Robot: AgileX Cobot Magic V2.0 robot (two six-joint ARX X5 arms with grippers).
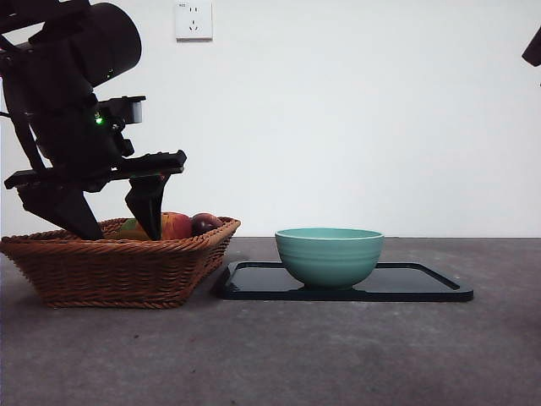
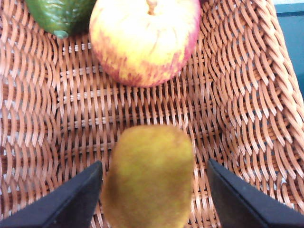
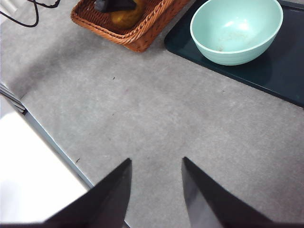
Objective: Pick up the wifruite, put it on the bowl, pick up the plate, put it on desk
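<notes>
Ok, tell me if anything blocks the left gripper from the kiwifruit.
Nothing visible does. The left gripper is open, its jaws on either side of the kiwifruit in the wicker basket; the apple lies beyond it.

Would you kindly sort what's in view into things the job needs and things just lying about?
Needed: kiwifruit, bowl, tray, desk, left end effector.
Lying about: basket, apple, green fruit, purple fruit.

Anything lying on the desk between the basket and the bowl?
Only the near end of the dark tray under the bowl; it reaches almost to the basket. The front view shows nothing else there.
</notes>
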